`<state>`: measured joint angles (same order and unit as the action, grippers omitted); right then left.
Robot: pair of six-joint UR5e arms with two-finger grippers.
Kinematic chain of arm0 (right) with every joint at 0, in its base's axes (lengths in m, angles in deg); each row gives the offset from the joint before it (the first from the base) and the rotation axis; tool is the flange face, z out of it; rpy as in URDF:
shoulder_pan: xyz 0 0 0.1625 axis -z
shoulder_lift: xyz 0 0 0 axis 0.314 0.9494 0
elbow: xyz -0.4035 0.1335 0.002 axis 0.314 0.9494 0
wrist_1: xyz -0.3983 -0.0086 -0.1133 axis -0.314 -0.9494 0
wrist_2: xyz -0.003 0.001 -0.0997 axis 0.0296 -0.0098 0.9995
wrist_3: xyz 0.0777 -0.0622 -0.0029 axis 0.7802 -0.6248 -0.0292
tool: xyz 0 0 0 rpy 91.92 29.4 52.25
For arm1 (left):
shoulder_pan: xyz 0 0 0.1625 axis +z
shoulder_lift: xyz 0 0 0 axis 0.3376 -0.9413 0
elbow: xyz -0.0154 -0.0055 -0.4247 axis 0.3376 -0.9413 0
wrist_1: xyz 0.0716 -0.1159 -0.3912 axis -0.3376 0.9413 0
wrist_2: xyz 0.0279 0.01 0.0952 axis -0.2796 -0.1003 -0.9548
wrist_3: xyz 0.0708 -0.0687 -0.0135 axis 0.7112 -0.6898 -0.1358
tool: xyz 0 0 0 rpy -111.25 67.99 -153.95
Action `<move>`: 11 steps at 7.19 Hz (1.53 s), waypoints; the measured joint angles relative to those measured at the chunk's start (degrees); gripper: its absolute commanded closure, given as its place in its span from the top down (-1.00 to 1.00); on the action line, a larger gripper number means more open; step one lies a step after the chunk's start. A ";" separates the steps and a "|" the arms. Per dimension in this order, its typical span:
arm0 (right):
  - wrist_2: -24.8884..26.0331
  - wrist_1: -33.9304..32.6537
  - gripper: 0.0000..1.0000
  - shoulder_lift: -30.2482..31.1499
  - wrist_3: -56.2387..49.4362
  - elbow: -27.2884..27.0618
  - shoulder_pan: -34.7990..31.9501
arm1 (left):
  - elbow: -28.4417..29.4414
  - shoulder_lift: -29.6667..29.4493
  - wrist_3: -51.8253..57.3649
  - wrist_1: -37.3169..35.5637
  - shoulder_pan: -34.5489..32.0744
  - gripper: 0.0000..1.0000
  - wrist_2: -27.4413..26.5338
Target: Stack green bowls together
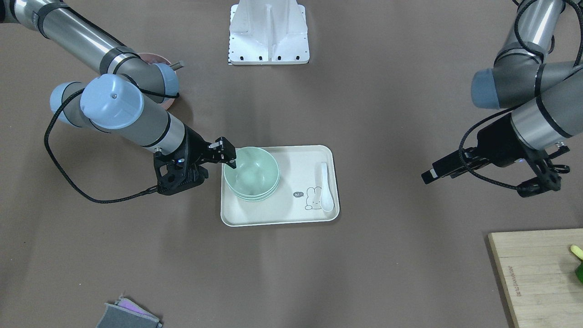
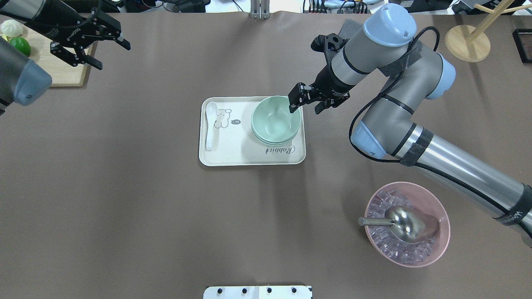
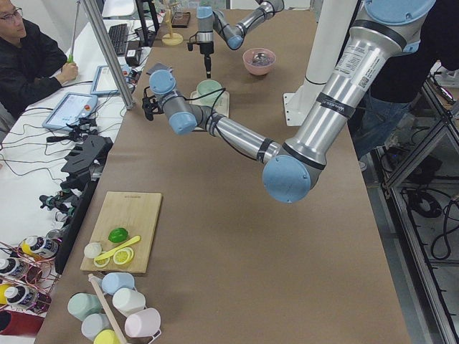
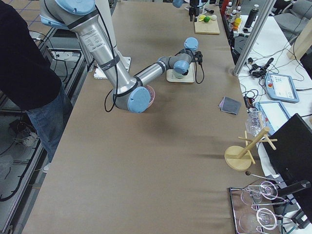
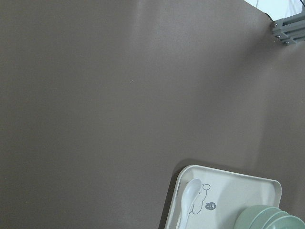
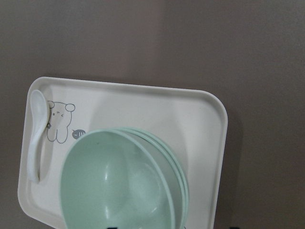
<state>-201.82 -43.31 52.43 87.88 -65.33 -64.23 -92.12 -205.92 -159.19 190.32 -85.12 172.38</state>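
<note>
Three pale mint-green bowls [image 2: 274, 120] sit nested in one stack on the right part of a cream tray [image 2: 232, 153]. The stack also shows in the front view [image 1: 253, 175], the right wrist view [image 6: 119, 186] and the bottom corner of the left wrist view [image 5: 271, 219]. My right gripper [image 2: 304, 110] is open at the stack's rim, with one finger over the inside of the top bowl and the other outside it; it holds nothing. My left gripper [image 2: 112, 52] is open and empty, raised far off near the wooden board.
A white spoon [image 2: 210, 124] lies on the tray's left side. A pink bowl with ice and a metal scoop [image 2: 407, 224] stands under my right arm. A cutting board with fruit [image 2: 62, 66], a wooden stand [image 2: 467, 41] and grey cloths [image 1: 130, 314] lie at the table's edges.
</note>
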 measured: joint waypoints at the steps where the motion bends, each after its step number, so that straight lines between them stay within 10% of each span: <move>1: -0.07 -0.06 1.00 -0.07 0.58 -0.23 -0.31 | -0.09 -0.02 0.01 0.00 -0.01 0.97 -0.18; 6: -3.24 -16.94 1.00 4.33 1.56 -10.54 -10.15 | -0.37 7.92 22.51 -1.25 -6.43 0.97 -6.88; 11: 5.28 -35.27 1.00 18.50 -38.65 -10.97 -22.85 | -1.15 18.18 48.83 -12.84 -14.58 0.97 -12.70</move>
<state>-196.54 -78.58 70.93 49.24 -76.30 -87.08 -93.27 -187.74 -110.37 177.47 -99.70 159.68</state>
